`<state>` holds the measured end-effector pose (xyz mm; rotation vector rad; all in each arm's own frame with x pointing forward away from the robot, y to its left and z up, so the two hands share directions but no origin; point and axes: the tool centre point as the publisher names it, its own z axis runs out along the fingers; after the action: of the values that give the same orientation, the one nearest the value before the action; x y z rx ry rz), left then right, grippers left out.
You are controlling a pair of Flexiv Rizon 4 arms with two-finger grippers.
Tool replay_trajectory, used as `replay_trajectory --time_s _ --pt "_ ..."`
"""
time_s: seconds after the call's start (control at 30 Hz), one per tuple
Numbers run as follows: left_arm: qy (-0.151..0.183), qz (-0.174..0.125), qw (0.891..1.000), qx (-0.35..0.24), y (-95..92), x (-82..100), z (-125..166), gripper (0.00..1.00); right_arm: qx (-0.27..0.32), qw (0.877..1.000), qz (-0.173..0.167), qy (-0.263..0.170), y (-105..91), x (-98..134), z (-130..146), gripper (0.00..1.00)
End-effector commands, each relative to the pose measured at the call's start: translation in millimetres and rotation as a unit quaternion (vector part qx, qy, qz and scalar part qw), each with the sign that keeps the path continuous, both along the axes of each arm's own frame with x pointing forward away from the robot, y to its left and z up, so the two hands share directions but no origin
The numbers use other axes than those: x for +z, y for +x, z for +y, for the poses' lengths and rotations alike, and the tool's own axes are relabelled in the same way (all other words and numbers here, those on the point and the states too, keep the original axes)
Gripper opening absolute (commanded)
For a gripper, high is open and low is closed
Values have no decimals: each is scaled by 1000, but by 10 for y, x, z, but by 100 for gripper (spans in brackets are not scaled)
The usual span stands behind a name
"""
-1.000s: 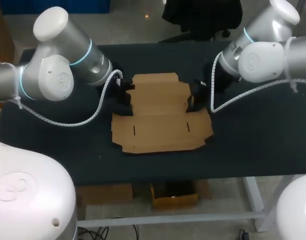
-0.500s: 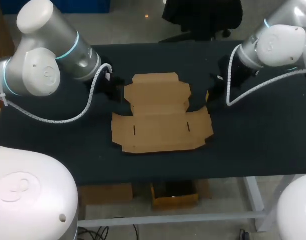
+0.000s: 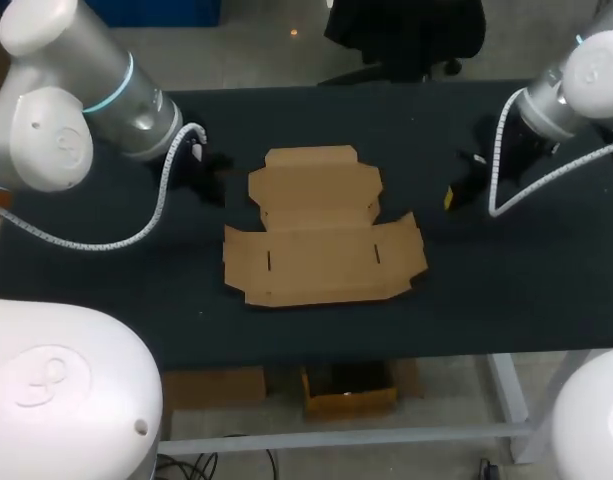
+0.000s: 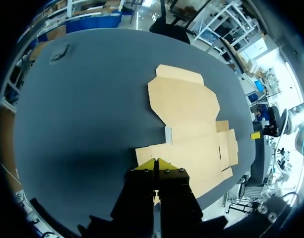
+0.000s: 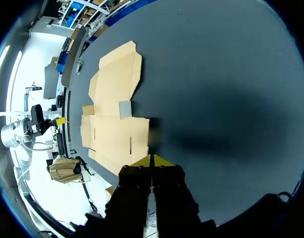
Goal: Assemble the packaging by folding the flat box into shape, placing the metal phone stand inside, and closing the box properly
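**Two arms pulled clear; the flat box point(image 3: 321, 225) is not yet folded**

Both of your grippers have come away from the cardboard; a second ago they sat against the two side edges of the far panel, and half a second ago they were already parting from it. Now the left gripper point(image 3: 206, 175) hangs over bare table point(image 3: 526, 290) well to the left of the box, and the right gripper point(image 3: 454, 196) stands off to the right, apart from the near panel's corner.

Your left wrist view shows the left gripper point(image 4: 156, 162) with its yellow tips pressed together and nothing between them; the box point(image 4: 191, 129) lies ahead of it and a little to one side. The right wrist view tells the same story; the right gripper point(image 5: 152, 158) is closed on nothing, with the box point(image 5: 114, 109) spread out ahead of it.

The cardboard itself has not shifted across the three head frames; it lies in the same spot mid-table, both panels down and only two small side flaps at the fold between them raised. Whatever that contact was meant to do, you have only two small standing flaps to show for it, so I would judge the forming step as barely begun.

I cannot make out the metal phone stand in any view; find it before you plan the insertion. Your next approach probably needs a flap edge lifted, and closed tips will not grip one.
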<state>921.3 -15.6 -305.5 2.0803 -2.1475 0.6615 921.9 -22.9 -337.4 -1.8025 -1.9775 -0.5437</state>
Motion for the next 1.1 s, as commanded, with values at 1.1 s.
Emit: replay_trajectory --time_s 1.1 --pt "-42 65 997 13 -1260 -52 298 0 13 1000 21 -4 -1245 13 -233 0"
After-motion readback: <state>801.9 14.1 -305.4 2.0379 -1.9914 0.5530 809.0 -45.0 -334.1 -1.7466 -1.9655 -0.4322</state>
